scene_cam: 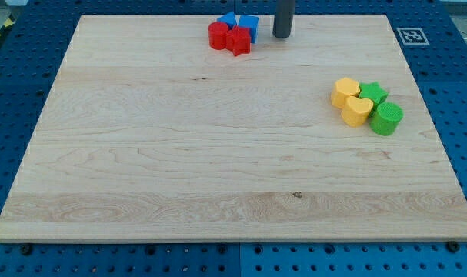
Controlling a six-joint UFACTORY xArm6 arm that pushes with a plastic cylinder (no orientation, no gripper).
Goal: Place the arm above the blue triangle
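The blue triangle lies near the view's top edge of the wooden board, partly hidden behind two red blocks. A blue cube sits just to its right. A red cylinder and a red star-shaped block stand in front of them, all touching in one cluster. My tip stands on the board to the right of the blue cube, a short gap away, at about the cluster's height in the view.
At the view's right are two yellow blocks, one hexagon-like and one heart-shaped, with a green star and a green cylinder. A marker tag sits off the board's top right corner.
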